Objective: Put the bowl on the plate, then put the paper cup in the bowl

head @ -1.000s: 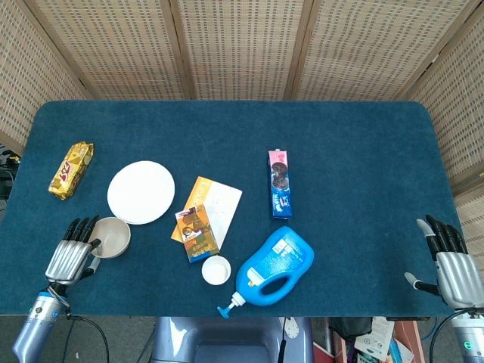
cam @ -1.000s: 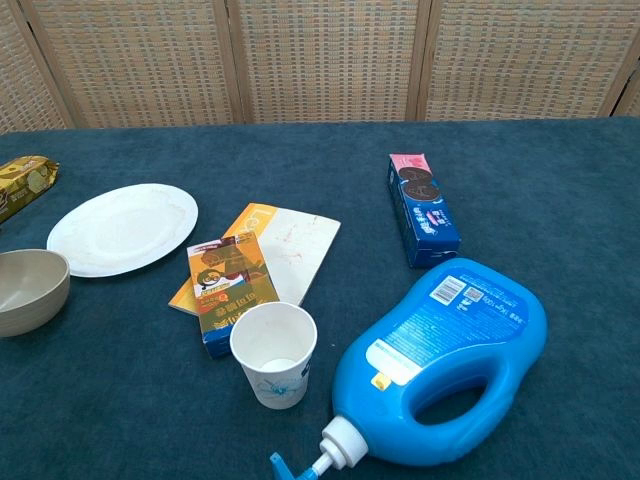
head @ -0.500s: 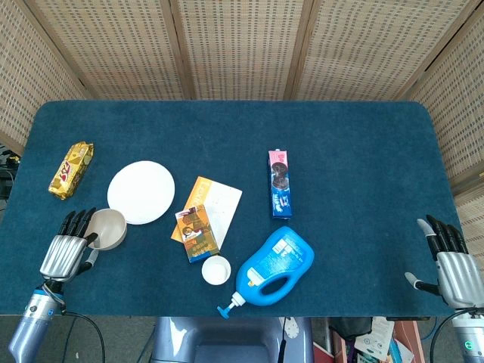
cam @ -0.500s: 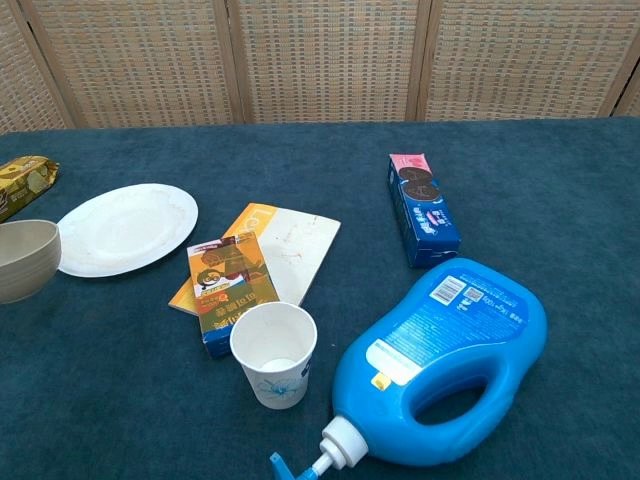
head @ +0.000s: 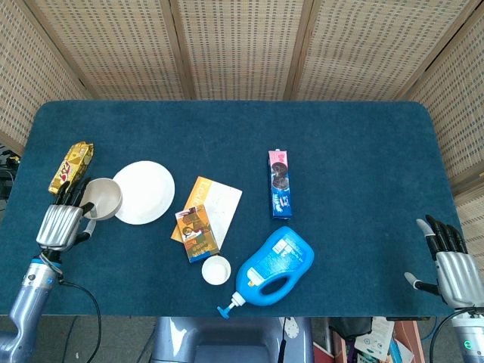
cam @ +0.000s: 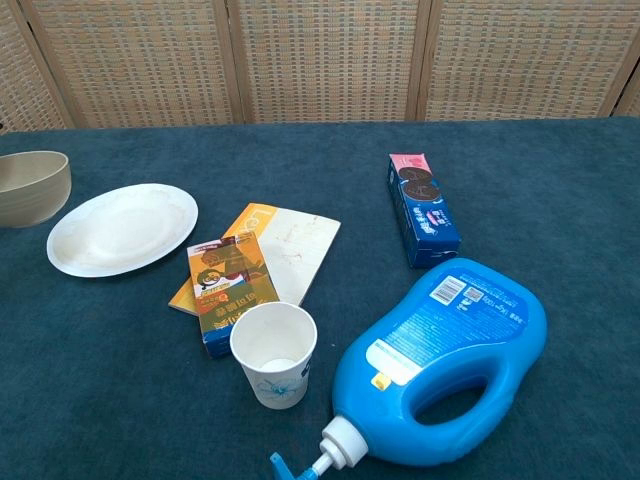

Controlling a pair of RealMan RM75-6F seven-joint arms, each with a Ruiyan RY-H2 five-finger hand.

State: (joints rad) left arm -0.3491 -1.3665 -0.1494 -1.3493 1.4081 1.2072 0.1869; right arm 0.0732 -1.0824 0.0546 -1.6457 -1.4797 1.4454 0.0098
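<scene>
Bowl (head: 101,198): risen and carried toward plate (head: 144,193) since earlier; left hand (head: 60,221) fingers (head: 72,190) gripping its near rim. Right hand (head: 452,265): fingers spreading wide, holding nothing.

Table (head: 363,151) covered in matt dark-blue cloth, short carpet-like nap. Screens (head: 242,45) behind: woven cane in wood frames. Bowl (cam: 30,187) matt beige, smooth, material can't tell. Plate (cam: 120,228) matt white, looks like paper. Cup (cam: 273,353) blue-patterned paper. Detergent bottle (cam: 450,355) glossy blue plastic with paper label. Cookie box (cam: 422,209) printed card, slight sheen. Snack packet (head: 71,168) shiny gold foil. Both hands, left (head: 60,221) and right (head: 454,268): bare silver metal backs, black fingers.
</scene>
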